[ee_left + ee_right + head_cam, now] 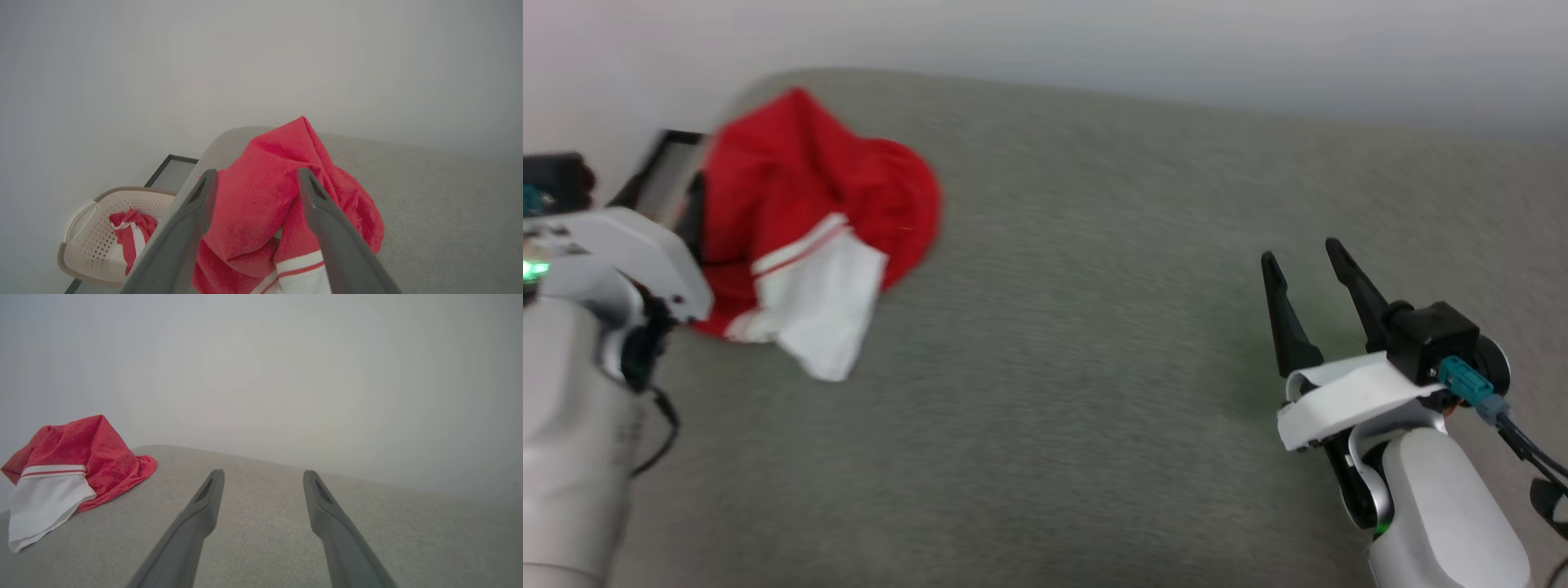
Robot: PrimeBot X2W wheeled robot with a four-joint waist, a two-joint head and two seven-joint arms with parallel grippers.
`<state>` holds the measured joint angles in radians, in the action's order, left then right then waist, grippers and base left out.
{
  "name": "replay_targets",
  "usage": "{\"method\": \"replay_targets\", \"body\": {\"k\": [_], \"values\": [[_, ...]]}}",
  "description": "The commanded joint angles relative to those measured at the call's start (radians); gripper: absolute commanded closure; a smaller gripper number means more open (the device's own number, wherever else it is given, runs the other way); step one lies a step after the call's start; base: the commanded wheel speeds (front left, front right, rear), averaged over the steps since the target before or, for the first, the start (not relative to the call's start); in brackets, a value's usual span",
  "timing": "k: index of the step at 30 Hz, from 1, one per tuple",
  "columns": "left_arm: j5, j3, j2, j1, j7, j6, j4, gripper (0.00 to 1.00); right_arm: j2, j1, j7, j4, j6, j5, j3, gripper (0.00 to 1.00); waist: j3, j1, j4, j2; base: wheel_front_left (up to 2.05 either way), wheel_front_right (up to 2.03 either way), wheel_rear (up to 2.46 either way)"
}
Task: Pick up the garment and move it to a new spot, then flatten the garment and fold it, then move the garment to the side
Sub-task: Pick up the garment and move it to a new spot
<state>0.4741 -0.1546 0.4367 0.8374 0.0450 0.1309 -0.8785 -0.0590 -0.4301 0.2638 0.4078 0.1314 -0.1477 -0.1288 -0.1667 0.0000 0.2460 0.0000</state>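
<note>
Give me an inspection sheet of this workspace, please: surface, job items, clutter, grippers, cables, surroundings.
Surface: grey fabric top, blurred in the head view.
Job's things: red garment crumpled in a heap at the far left, white cuff panel draped forward.
Clutter: beige basket holding a red-white cloth bundle, beside the top.
Grippers: left gripper open, aimed at the garment; right gripper open, garment well off to its left.
Cables: black cable with teal plug at the right wrist.
Surroundings: plain pale wall.
</note>
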Motion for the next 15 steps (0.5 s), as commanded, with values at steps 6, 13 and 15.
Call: {"method": "replay_targets", "body": {"k": [6,13,15], "values": [[0.307,-0.136,0.169,0.044,-0.341,-0.001,-0.001,0.0,0.008,-0.056,0.001,-0.024,-0.001,-0.004,-0.027,0.0,-0.24,0.0,-0.274,0.0,0.0,0.0,0.0],[0.493,-0.186,0.296,0.036,-0.517,-0.001,0.031,0.0,0.009,-0.097,0.001,-0.059,-0.001,-0.025,-0.053,0.0,-0.33,0.0,-0.347,0.0,0.0,0.0,0.0],[0.524,-0.202,0.309,0.032,-0.556,-0.001,0.029,0.0,0.009,-0.104,0.001,-0.068,-0.001,-0.026,-0.056,0.0,-0.353,0.0,-0.358,0.0,0.0,0.0,0.0]]}}
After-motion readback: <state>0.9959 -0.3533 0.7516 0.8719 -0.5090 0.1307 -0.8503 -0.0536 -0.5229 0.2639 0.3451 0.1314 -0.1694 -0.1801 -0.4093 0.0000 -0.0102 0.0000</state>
